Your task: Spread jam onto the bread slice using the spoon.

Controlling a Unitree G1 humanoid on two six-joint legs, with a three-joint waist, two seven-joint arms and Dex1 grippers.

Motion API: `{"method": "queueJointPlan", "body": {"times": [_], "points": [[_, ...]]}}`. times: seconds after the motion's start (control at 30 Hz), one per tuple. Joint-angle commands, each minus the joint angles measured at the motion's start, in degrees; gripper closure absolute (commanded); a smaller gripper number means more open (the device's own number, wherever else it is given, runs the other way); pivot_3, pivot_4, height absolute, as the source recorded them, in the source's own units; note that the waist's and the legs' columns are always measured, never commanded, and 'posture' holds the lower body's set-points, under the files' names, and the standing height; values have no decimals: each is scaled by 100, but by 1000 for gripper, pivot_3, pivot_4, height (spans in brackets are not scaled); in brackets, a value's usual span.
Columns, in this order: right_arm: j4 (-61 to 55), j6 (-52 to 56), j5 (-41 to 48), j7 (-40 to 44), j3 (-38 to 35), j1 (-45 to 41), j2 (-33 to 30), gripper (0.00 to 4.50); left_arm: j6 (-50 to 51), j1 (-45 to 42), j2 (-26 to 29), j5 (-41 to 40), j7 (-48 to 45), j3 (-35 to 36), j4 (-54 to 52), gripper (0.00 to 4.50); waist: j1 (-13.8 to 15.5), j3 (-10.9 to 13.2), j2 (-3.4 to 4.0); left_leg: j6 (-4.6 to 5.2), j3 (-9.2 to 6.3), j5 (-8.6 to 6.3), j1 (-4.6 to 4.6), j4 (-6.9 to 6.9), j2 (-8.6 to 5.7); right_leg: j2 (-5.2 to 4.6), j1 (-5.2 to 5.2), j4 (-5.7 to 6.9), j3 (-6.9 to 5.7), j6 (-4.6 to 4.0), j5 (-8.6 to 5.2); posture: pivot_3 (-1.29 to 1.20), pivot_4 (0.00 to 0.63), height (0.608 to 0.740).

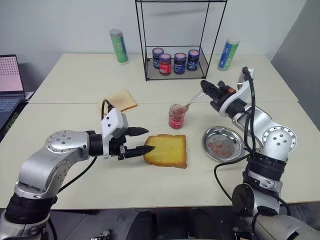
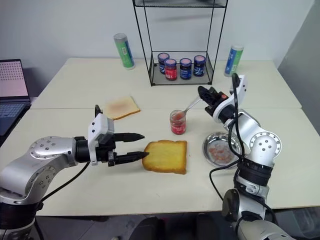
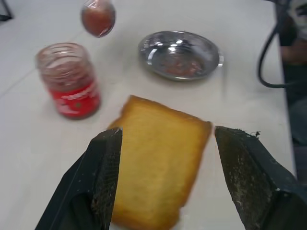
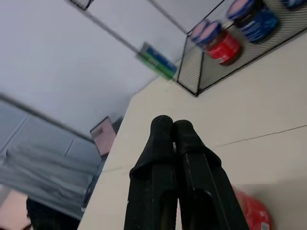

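Two end effectors: right (image 1: 206, 89) pinches the spoon (image 1: 192, 101) over the jam (image 1: 176, 116); left (image 1: 143, 140) spread beside the bread slice (image 1: 166, 150)

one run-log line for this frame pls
right gripper: shut on small silver spoon, jam-loaded, above clear glass jam jar | left gripper: open beside thick golden bread slice | bread: bare
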Motion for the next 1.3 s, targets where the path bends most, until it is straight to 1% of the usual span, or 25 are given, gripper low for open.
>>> {"method": "queueJointPlan", "body": {"times": [0.03,0.2,0.37,0.57,0.73,0.83,0.97,1.0,1.07,1.13,1.27,1.3], "points": [[-866,-12,-272,621,954,385,-280,4434,-20,330,168,-90,-68,257,-223,1317,7,0,0,0,-1,0,1,-6,0,1,0,-1,-1,0,0,0,150,740],[-1095,-603,-1067,1091,1790,765,-416,4434,17,627,90,-130,172,326,-399,1317,24,0,-1,0,-2,0,0,-10,-3,0,-1,-3,-3,1,-1,0,150,740],[-1145,-1188,-1798,1595,2436,863,-486,4434,64,915,68,-170,397,480,-544,1317,27,0,-1,-1,-2,0,1,-12,-3,-1,-1,-4,-3,2,-1,0,150,740],[-1221,-1725,-2500,2223,2968,856,-723,4434,-19,1282,158,-115,447,699,-537,1317,29,0,-1,-1,-3,0,2,-11,-3,-1,-1,-3,-4,2,-1,0,150,740],[-1223,-2018,-2926,2608,3224,915,-917,4434,-116,1350,180,-55,436,793,-399,1317,30,0,-1,-1,-5,0,2,-11,-3,-1,-1,-3,-5,1,-1,0,150,740],[-1222,-2103,-3046,2753,3244,951,-961,4434,-117,1345,178,-71,466,836,-360,1317,31,0,-2,-1,-5,0,2,-10,-4,-2,-1,-3,-5,1,-1,0,150,740],[-1179,-1980,-2929,2691,2999,981,-824,4434,-148,1329,177,-47,480,847,-295,1317,32,0,-2,-1,-5,1,3,-11,-3,-2,-1,-3,-5,1,-1,0,150,740],[-1124,-1839,-2754,2542,2807,995,-681,4434,-142,1302,171,-49,492,839,-284,1317,32,0,-2,-2,-5,1,3,-11,-3,-2,-1,-2,-5,1,-1,0,150,740],[-839,-1404,-2243,1923,2197,976,-222,4434,-140,1255,157,-44,514,801,-269,1317,32,-2,-5,-2,-5,1,3,-11,-3,-2,-1,-2,-5,1,-1,0,150,740],[-447,-992,-1594,1079,1431,942,336,4434,-140,1218,128,-46,539,756,-254,1317,33,-4,-7,-3,-8,1,3,-11,-1,-2,0,0,-7,0,-1,0,150,740],[80,-612,-530,-141,370,1029,987,4434,-119,1165,77,-55,574,671,-265,1317,42,-4,-7,-4,-6,2,4,-11,-4,-5,2,-1,-6,-1,0,0,150,740],[127,-532,-298,-300,233,1091,1066,4434,-117,1151,67,-53,583,652,-260,1317,45,-3,-6,-4,-7,2,4,-12,-3,-5,2,-1,-7,-1,0,0,150,740]]}}
